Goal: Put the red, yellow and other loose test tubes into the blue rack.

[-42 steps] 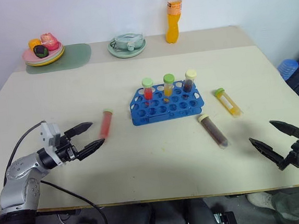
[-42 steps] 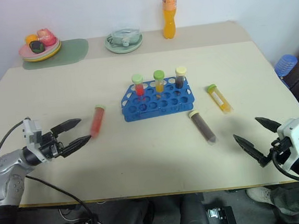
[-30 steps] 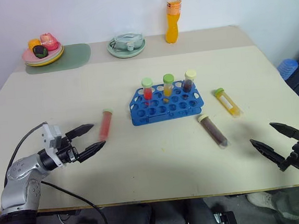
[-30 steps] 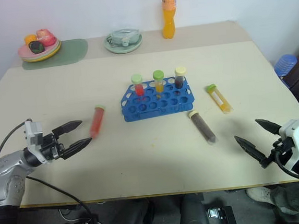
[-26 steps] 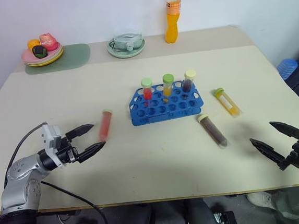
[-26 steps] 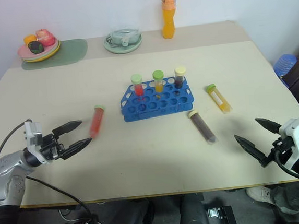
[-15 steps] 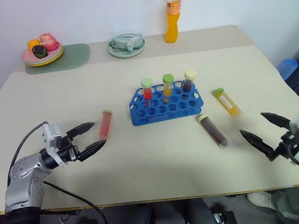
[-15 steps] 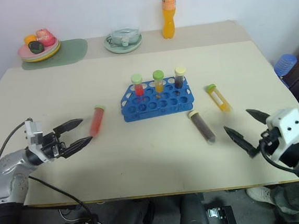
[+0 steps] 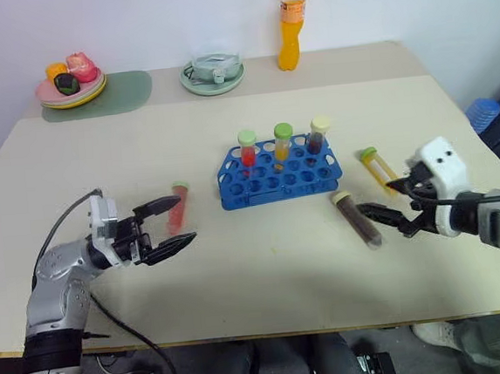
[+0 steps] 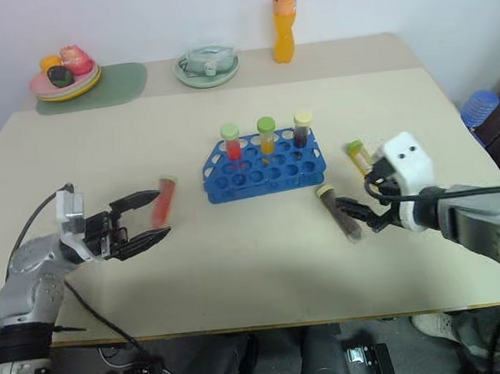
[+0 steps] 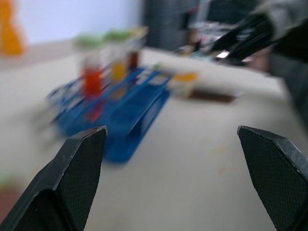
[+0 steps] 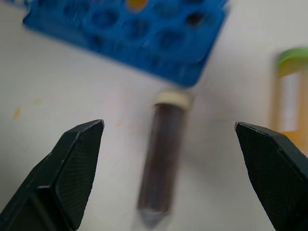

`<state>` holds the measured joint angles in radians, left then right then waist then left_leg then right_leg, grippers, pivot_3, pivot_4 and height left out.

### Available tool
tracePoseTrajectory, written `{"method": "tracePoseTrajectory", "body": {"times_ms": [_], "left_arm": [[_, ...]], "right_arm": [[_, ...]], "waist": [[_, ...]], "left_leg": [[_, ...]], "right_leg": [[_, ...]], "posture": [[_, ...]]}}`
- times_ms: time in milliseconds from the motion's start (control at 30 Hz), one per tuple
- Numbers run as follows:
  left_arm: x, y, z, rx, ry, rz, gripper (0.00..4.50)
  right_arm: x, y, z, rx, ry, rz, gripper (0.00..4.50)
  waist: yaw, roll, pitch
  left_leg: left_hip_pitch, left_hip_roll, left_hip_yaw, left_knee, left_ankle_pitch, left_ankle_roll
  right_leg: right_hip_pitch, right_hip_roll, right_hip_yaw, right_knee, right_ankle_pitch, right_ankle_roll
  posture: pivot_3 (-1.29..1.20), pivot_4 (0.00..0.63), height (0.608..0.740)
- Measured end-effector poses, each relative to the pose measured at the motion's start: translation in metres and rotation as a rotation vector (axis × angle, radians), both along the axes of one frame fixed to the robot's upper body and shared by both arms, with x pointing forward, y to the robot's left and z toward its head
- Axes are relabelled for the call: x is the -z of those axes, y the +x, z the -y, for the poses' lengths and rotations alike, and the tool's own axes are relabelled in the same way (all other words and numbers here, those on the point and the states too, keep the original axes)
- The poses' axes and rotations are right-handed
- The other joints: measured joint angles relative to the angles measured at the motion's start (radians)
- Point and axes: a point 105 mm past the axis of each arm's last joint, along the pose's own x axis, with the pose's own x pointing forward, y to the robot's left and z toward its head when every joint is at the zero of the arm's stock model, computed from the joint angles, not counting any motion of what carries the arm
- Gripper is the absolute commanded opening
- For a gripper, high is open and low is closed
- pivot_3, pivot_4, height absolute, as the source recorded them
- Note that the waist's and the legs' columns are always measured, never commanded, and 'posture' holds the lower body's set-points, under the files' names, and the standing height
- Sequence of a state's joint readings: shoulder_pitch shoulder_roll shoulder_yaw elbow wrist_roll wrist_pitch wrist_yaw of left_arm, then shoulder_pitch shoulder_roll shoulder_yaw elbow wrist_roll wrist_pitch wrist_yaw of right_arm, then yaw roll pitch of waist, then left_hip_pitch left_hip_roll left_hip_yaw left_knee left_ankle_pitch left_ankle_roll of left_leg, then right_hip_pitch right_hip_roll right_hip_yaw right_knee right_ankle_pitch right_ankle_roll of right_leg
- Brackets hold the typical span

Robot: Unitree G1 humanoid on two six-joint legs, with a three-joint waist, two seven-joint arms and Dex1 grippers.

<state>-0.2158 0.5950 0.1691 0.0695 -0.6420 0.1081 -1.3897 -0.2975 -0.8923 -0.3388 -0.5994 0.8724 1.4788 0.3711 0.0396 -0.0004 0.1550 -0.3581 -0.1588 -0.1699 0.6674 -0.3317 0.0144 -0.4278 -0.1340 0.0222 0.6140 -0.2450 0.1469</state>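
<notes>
Right gripper (image 10: 363, 211), jaws spread and empty, hangs over the dark brown tube (image 9: 357, 219) lying right of the perforated blue rack (image 9: 279, 174), apparently lining up a grasp, while left gripper (image 9: 170, 224), also spread, flanks the smooth red tube (image 9: 176, 206); yellow tube (image 9: 377, 169) lies far right.

silver-grey jointed left arm trailing a black cable, white boxy wrist housings, each pincer (image 9: 166, 226) (image 9: 390, 203) with two black, tapered, textured fingers (image 11: 72, 178).
</notes>
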Motion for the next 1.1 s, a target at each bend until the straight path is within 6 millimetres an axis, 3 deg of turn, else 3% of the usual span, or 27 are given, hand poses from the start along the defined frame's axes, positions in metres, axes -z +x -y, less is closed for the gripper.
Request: {"method": "tracePoseTrajectory", "body": {"times_ms": [267, 600, 1100], "left_arm": [[0.001, -0.014, 0.020, 0.192, 0.051, -0.012, 4.45], [0.002, -0.016, 0.030, 0.257, 0.083, 0.023, 4.45], [0.011, -0.017, 0.030, 0.236, 0.093, 0.005, 4.45]], "right_arm": [[0.023, 0.015, -0.008, 0.051, -0.022, -0.144, 4.50], [0.027, 0.040, -0.018, 0.099, -0.020, -0.171, 4.50], [0.040, 0.041, -0.019, 0.117, -0.026, -0.268, 4.50]], "waist": [[-0.003, 0.000, 0.000], [-0.003, 0.000, 0.000], [-0.003, 0.000, 0.000]], "left_leg": [[0.000, 0.000, 0.001, 0.000, 0.000, 0.000], [0.000, 0.000, 0.001, 0.000, 0.000, -0.001], [0.000, 0.000, 0.001, 0.000, 0.000, -0.001]], "right_leg": [[-0.001, 0.000, 0.000, 0.001, 0.000, 0.000], [-0.001, 0.001, 0.000, 0.001, 0.000, 0.000], [-0.001, 0.001, 0.000, 0.001, 0.000, 0.000]], "posture": [[0.00, 0.150, 0.740], [0.00, 0.150, 0.740], [0.00, 0.150, 0.740]]}}
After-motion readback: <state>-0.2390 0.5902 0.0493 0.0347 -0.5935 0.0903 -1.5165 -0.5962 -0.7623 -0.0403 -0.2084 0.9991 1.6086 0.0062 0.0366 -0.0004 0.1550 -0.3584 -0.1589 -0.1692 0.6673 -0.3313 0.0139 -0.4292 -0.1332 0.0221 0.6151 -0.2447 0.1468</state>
